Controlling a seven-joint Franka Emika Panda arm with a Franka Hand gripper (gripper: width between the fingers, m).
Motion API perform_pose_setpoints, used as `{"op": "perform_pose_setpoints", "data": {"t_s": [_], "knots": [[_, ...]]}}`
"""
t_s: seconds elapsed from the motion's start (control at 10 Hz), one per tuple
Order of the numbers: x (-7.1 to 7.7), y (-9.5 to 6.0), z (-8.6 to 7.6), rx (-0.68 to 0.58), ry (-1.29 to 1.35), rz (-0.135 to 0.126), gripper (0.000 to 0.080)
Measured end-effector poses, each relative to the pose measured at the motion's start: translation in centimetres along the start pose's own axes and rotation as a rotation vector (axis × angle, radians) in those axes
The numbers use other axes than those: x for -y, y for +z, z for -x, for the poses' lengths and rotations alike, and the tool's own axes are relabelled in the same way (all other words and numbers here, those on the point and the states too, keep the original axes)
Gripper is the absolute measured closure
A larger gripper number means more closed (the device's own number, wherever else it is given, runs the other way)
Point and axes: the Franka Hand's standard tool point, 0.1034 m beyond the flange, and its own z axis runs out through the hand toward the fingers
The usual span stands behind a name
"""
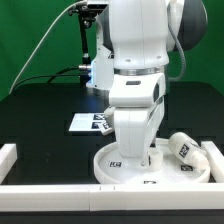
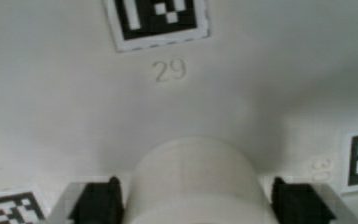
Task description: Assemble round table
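Gripper [image 2: 201,200] appeared clamped on the leg [image 2: 201,172], whose long axis stood upright over the disc [image 1: 100,172], near its centre in the exterior view.

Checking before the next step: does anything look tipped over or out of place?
One white tagged part lies tipped on its side at the exterior view's right, on the right side of the round disc. Nothing else stands out.
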Motion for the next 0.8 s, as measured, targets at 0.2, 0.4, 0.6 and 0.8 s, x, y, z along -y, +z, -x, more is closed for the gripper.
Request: {"op": "perform_pose_setpoints", "data": {"t_s": [0.2, 0.4, 0.6, 0.8], "knots": [[0.0, 0.0, 0.1, 0.000, 0.001, 0.000, 0.0391], [0.0, 0.0, 0.1, 0.000, 0.001, 0.000, 0.0163], [0.0, -0.7, 0.0, 0.004, 0.069, -0.006, 0.0154], [0.2, -2.7, -0.6, 0.014, 0.207, -0.015, 0.0151]]}}
